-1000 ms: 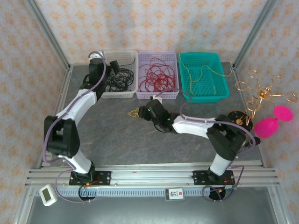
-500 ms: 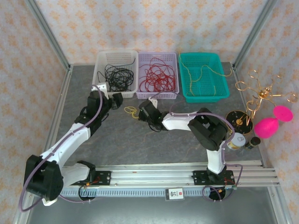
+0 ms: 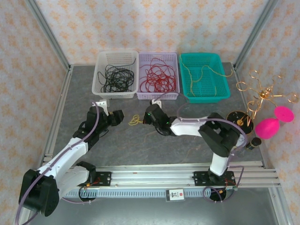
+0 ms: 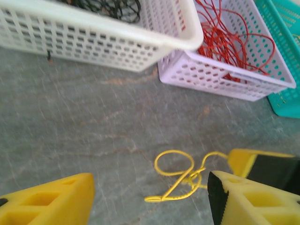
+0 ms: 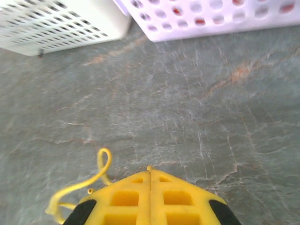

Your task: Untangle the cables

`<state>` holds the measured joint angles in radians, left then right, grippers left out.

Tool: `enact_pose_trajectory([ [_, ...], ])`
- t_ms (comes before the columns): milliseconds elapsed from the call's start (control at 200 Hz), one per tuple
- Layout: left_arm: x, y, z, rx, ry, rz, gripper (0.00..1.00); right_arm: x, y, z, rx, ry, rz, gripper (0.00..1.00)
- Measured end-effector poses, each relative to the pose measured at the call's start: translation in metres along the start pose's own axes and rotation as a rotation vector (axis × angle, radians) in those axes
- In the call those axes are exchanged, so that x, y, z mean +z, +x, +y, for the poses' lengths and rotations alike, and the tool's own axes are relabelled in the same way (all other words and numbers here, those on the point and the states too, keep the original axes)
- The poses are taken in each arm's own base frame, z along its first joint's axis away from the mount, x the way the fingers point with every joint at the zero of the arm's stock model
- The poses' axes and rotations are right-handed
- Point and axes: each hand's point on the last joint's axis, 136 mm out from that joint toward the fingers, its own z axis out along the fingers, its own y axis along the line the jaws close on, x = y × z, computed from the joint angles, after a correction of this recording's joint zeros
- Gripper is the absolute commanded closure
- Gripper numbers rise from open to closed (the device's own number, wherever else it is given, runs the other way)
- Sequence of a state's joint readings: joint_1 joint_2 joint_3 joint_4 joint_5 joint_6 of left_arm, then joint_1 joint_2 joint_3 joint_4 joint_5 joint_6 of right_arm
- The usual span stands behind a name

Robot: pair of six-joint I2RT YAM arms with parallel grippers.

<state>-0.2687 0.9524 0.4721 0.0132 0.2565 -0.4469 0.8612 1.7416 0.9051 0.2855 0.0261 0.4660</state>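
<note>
A yellow cable [image 3: 135, 120] lies on the grey table [image 3: 187, 150], just in front of the lilac basket [image 3: 158, 96], towards its left corner. It is bent into a small loop and a twisted tail. The right gripper [image 3: 145, 118] sits at the cable's right end, fingers clenched tip to tip, and one strand runs in under them. The left gripper [image 3: 118, 116] stands farther from the lilac basket on the cable's other side. Its fingers are spread wide and grasp nothing. In the left wrist view the cable [image 4: 176, 180] lies ahead of that gripper [image 4: 150, 192], between its fingers and apart from both.

The lilac basket holds red cables [image 3: 157, 77]. The white basket [image 3: 97, 77] touching its left side holds black cables [image 3: 117, 77]. The teal basket [image 3: 206, 97] on its right holds thin yellow strands [image 3: 201, 72].

In the right wrist view the closed fingers [image 5: 126, 197] cover the cable's [image 5: 77, 187] gripped end.
</note>
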Motion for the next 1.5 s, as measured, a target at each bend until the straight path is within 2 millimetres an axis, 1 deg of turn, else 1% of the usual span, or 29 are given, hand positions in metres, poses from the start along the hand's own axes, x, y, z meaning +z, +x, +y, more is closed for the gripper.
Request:
enact_pose_trajectory([
  [90,-0.004,0.008,-0.008,-0.036,0.058,0.018,0.3,-0.025,-0.01,0.008,-0.095,-0.082,-0.055,1.0],
  [140,-0.007,0.007,-0.015,-0.056,0.101,0.01,0.28,-0.039,-0.013,0.015,-0.156,-0.141,-0.088,1.0],
  [205,-0.012,0.004,-0.027,-0.088,0.168,-0.001,0.28,-0.055,-0.014,0.021,-0.235,-0.21,-0.127,1.0],
  [235,-0.014,0.002,-0.033,-0.104,0.203,-0.005,0.33,-0.061,-0.014,0.023,-0.267,-0.234,-0.141,1.0],
  [270,-0.016,0.001,-0.041,-0.121,0.252,-0.01,0.43,-0.066,-0.012,0.025,-0.305,-0.265,-0.157,1.0],
  [290,-0.017,0.001,-0.044,-0.13,0.274,-0.009,0.47,-0.07,-0.011,0.027,-0.327,-0.281,-0.165,1.0],
  [350,-0.019,0.006,-0.055,-0.14,0.353,0.005,0.51,-0.076,-0.008,0.031,-0.384,-0.324,-0.182,1.0],
  [400,-0.02,0.013,-0.059,-0.143,0.395,0.027,0.51,-0.08,-0.007,0.034,-0.422,-0.35,-0.193,1.0],
  [465,-0.021,0.022,-0.062,-0.14,0.424,0.054,0.42,-0.084,-0.008,0.04,-0.461,-0.375,-0.208,1.0],
  [556,-0.022,0.027,-0.064,-0.153,0.441,0.071,0.36,-0.091,-0.013,0.046,-0.498,-0.402,-0.236,1.0],
  [631,-0.021,0.029,-0.062,-0.164,0.441,0.072,0.36,-0.099,-0.02,0.052,-0.524,-0.423,-0.268,1.0],
  [686,-0.019,0.031,-0.061,-0.176,0.435,0.081,0.4,-0.104,-0.023,0.054,-0.534,-0.432,-0.288,1.0],
  [706,-0.018,0.033,-0.06,-0.182,0.435,0.086,0.41,-0.105,-0.024,0.055,-0.536,-0.433,-0.293,1.0],
  [766,-0.016,0.039,-0.059,-0.199,0.436,0.098,0.52,-0.108,-0.027,0.057,-0.541,-0.438,-0.307,1.0],
  [831,-0.013,0.047,-0.059,-0.208,0.444,0.117,0.58,-0.108,-0.028,0.057,-0.544,-0.439,-0.311,1.0],
  [906,-0.012,0.057,-0.06,-0.215,0.458,0.149,0.58,-0.108,-0.028,0.057,-0.544,-0.439,-0.311,1.0],
  [976,-0.012,0.062,-0.063,-0.211,0.476,0.159,0.54,-0.108,-0.028,0.057,-0.545,-0.439,-0.311,1.0],
  [1116,-0.011,0.062,-0.068,-0.21,0.51,0.152,0.5,-0.108,-0.027,0.058,-0.546,-0.446,-0.309,1.0],
  [1256,-0.001,0.066,-0.068,-0.228,0.52,0.165,0.5,-0.109,-0.025,0.061,-0.548,-0.465,-0.301,1.0],
  [1356,0.004,0.065,-0.072,-0.248,0.557,0.157,0.51,-0.111,-0.023,0.063,-0.539,-0.488,-0.29,1.0],
  [1401,0.005,0.063,-0.076,-0.252,0.581,0.151,0.52,-0.111,-0.022,0.065,-0.535,-0.498,-0.285,1.0],
  [1426,0.006,0.061,-0.079,-0.251,0.601,0.146,0.55,-0.112,-0.021,0.066,-0.531,-0.506,-0.281,1.0],
  [1467,0.006,0.058,-0.084,-0.252,0.628,0.133,0.6,-0.113,-0.02,0.066,-0.525,-0.516,-0.276,1.0],
  [1502,0.005,0.055,-0.088,-0.253,0.652,0.122,0.66,-0.113,-0.02,0.067,-0.517,-0.528,-0.27,1.0],
])
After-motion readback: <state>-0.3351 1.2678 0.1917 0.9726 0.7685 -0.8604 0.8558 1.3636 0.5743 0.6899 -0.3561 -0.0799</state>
